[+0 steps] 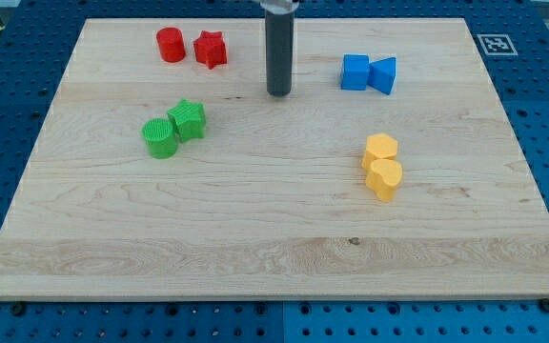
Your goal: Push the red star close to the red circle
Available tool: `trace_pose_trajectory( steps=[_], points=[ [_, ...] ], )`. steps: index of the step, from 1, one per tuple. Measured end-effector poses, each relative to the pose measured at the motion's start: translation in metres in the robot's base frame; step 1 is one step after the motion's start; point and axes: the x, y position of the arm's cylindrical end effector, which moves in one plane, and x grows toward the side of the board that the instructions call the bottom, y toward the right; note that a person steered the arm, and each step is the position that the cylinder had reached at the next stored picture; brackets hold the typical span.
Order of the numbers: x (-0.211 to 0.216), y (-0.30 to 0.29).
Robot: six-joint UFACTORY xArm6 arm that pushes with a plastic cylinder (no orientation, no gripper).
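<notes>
The red star lies near the view's top left of the wooden board, just right of the red circle, with a small gap between them. My tip rests on the board to the right of the red star and a little below it, well apart from it. The dark rod rises from the tip to the view's top edge.
A green circle and a second green block touch at the left. A blue cube and a blue triangular block sit at the top right. Two yellow blocks touch at the right. The wooden board lies on a blue pegboard.
</notes>
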Motion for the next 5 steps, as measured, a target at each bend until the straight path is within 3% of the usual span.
trace_pose_trajectory(
  steps=[2,3,5],
  points=[
    [-0.041,-0.007],
    [-0.082,-0.024],
    [-0.085,-0.065]
  ],
)
